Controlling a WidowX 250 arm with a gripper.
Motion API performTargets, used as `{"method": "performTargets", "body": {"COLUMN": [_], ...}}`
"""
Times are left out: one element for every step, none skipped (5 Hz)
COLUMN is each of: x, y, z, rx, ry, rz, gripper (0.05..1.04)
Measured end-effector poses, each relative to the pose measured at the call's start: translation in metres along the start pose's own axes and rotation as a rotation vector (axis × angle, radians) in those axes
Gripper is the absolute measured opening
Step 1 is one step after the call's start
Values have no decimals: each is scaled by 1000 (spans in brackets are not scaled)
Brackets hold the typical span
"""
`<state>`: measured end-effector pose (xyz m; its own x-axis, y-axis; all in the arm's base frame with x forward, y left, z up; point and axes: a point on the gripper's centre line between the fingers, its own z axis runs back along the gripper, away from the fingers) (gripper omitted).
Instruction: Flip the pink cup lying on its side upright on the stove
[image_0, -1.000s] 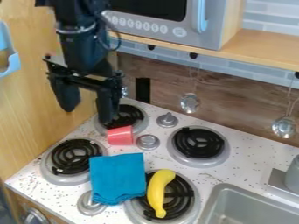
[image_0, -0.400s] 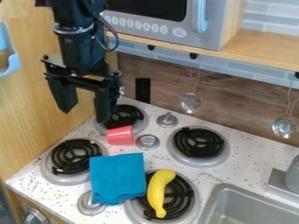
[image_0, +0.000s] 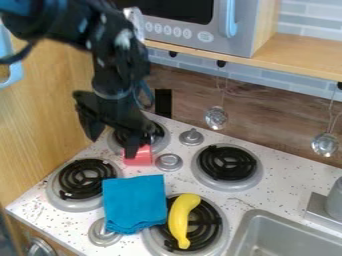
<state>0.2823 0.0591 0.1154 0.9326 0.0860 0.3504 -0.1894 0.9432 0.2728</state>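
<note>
Over the back-left burner, at the left of the camera view, the black gripper is open, its two fingers spread wide. Its right finger overlaps the left part of a small red cup, which lies tipped at the front edge of that burner; whether they touch I cannot tell. Nothing shows between the fingers. A folded blue cloth lies on the white stovetop in front of the cup. Right of the cloth, a yellow banana rests across the front-right burner.
Other burners sit at the front left and back right, with metal knobs between. A wooden wall stands on the left, a microwave above, spoons hang at the back, and a grey sink is at lower right.
The arm has swung and its gripper has come lower and turned, with the right finger now in front of the red cup. Cup, cloth and banana have stayed in place.
</note>
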Motion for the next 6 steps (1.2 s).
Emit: {"method": "performTargets", "body": {"x": [11, 22, 43, 67, 81, 97], "y": [-7, -8, -8, -12, -15, -20], "z": [-25, -44, -76, -98, -114, -128], "rx": [98, 142, 241, 298, 336, 349], "ry": [-43, -47, 6, 43, 80, 101], "rz": [-48, -39, -9, 12, 23, 35], "gripper": [1001, 1001, 1001, 1001, 1001, 1001]}}
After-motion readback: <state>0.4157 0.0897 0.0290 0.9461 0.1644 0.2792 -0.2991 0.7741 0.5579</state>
